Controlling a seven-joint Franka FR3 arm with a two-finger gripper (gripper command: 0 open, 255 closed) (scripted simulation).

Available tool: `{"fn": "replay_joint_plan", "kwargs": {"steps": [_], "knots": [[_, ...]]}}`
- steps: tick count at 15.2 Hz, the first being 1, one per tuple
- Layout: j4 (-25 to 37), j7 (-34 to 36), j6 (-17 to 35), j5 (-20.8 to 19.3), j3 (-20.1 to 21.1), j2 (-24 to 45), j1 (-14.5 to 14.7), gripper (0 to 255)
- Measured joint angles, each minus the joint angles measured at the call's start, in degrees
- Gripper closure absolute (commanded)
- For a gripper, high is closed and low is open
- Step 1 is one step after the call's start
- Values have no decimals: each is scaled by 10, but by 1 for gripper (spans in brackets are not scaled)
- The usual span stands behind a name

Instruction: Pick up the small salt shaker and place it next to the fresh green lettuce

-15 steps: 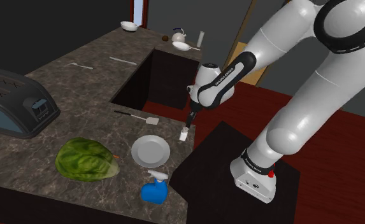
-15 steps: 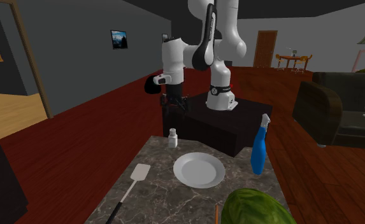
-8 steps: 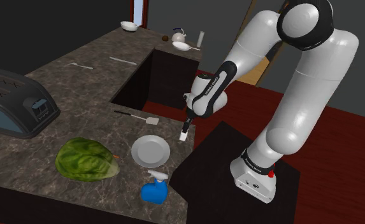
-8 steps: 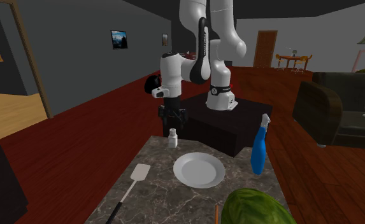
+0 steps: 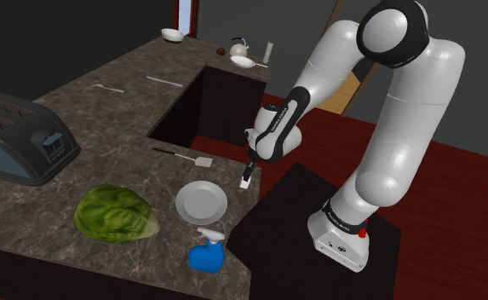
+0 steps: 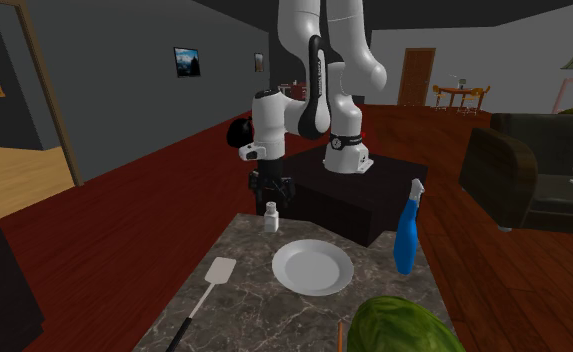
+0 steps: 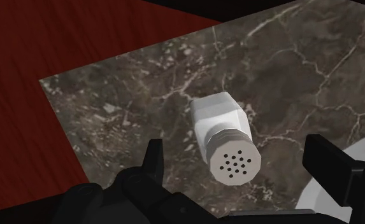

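Over the last second the arm has folded at its elbow and brought the gripper (image 5: 249, 170) down, so that it now hangs right over the salt shaker (image 5: 245, 181). The shaker itself has not shifted. It stands upright near the corner of the dark marbled counter (image 5: 88, 111), a little right of the middle of the shoulder view, close to the counter edge that faces the black stand (image 5: 301, 223).

In the wrist view the gripper (image 7: 237, 153) is spread wide. One black finger stands on each side of the white shaker (image 7: 225, 141), with bare counter showing in both gaps, so nothing is clasped. The shaker's round perforated cap points toward the camera.

In the second exterior view the shaker (image 6: 271, 216) sits just left of the middle of the frame, directly under the gripper (image 6: 271, 196) and near the counter's far edge.

The white plate (image 5: 202, 203) lies near the shaker, below and to the left of it in the shoulder view. The green lettuce (image 5: 114, 213) rests in the lower left of that frame, well apart from the shaker, with the plate between them. A blue spray bottle (image 5: 206, 252) stands near the counter's edge at the bottom centre. A spatula (image 5: 186, 156) lies just above the plate.
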Motion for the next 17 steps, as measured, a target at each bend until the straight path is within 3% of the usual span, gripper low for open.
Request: {"fn": "replay_joint_plan", "kwargs": {"steps": [2, 3, 13, 17], "knots": [[0, 0, 0, 0, 0, 0, 0, 0], [0, 0, 0, 0, 0, 0, 0, 255], [0, 0, 0, 0, 0, 0, 0, 255], [-9, 1, -23, -1, -2, -32, 2, 255]]}}
